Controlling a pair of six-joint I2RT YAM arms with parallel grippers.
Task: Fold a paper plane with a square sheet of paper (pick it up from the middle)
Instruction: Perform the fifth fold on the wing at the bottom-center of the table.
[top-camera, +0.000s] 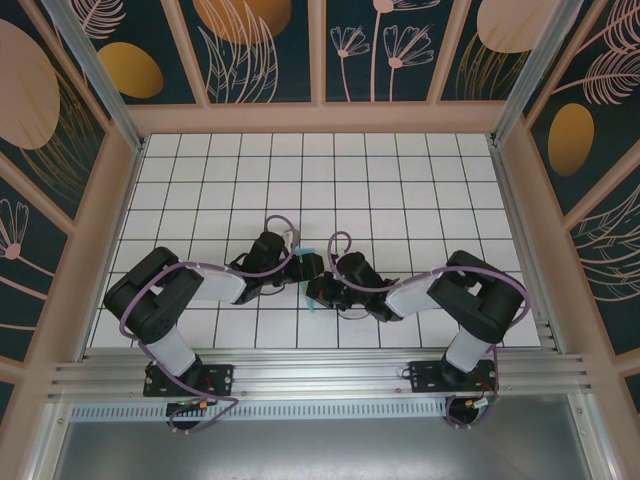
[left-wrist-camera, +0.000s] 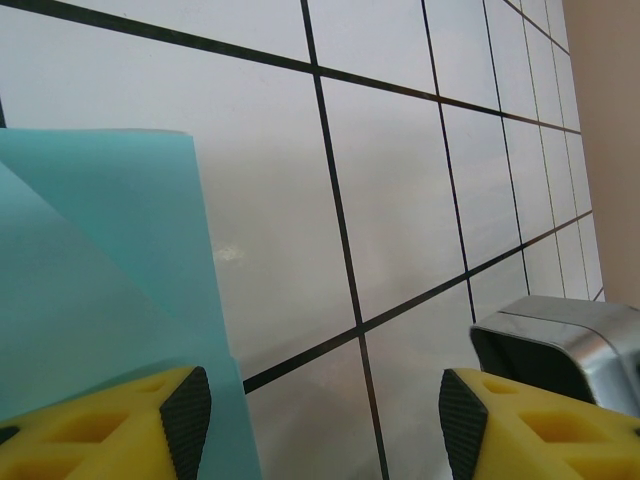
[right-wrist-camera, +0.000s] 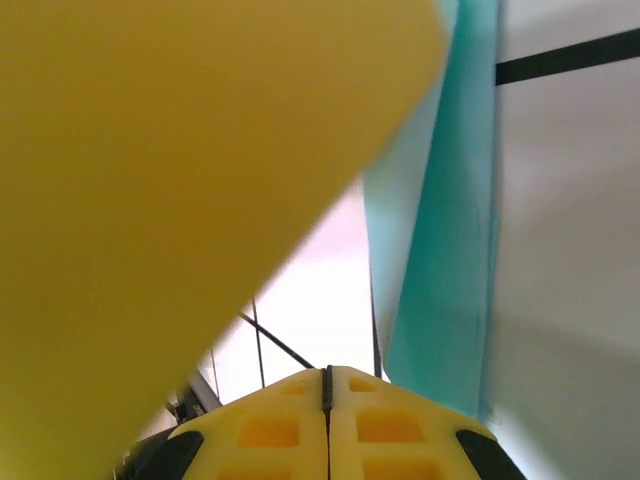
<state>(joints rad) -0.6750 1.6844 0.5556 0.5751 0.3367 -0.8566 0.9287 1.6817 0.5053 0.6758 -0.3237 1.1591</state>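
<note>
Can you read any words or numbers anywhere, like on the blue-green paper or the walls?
None to read. The creased light turquoise sheet of paper is plain, the white tiled table has black grid lines but no writing, and the dark wall panels show drawn leaves and flowers, no letters.

The square sheet of paper (top-camera: 312, 305) is thin and light turquoise, already creased into a smaller shape. From above only slivers of it show, low in the middle of the white tiled tabletop (top-camera: 400, 180). In the left wrist view the sheet (left-wrist-camera: 90, 280) has a straight right edge and a diagonal line where one layer overlaps another. In the right wrist view the sheet (right-wrist-camera: 450, 250) appears as a narrow strip with a lengthwise fold.
</note>
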